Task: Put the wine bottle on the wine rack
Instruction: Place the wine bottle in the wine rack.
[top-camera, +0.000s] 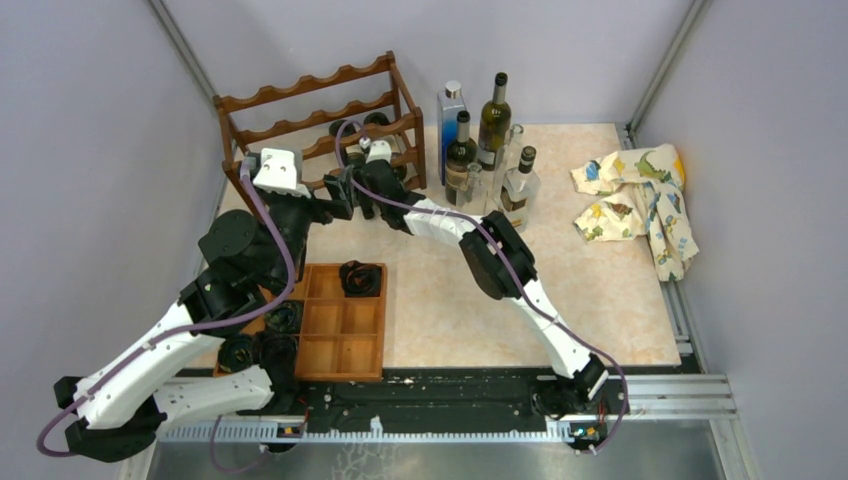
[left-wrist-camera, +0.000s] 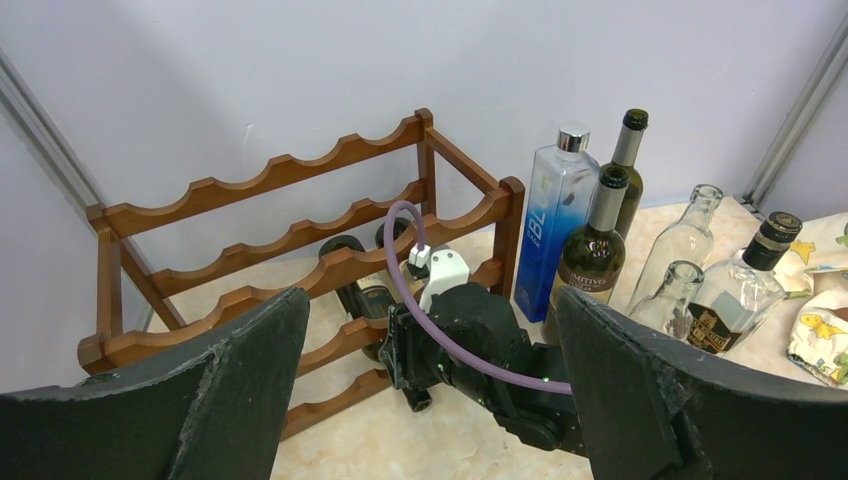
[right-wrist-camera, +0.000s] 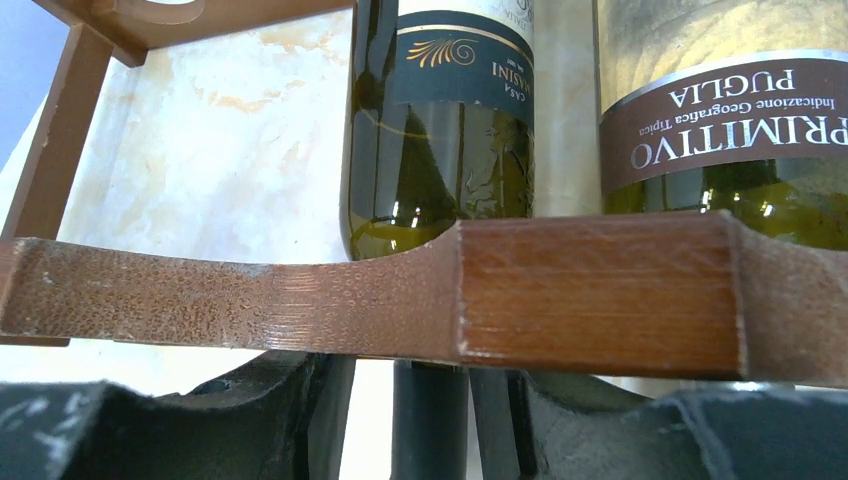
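The dark reddish-brown wine rack (top-camera: 320, 115) stands at the back left and also shows in the left wrist view (left-wrist-camera: 270, 250). Two green wine bottles lie side by side in a lower tier. My right gripper (top-camera: 347, 190) reaches in at the rack's front. In the right wrist view its jaws (right-wrist-camera: 415, 410) stand either side of the left bottle's (right-wrist-camera: 440, 120) dark neck, below the front rail (right-wrist-camera: 600, 290), with a bright gap on the left side. My left gripper (left-wrist-camera: 430, 400) is wide open and empty, hovering in front of the rack.
Several upright bottles (top-camera: 480, 150), one of them blue (top-camera: 450, 115), stand right of the rack. A patterned cloth (top-camera: 640, 195) lies at the far right. A flat wooden compartment tray (top-camera: 345, 335) with black round items is near the left arm. Walls close in on the left and back.
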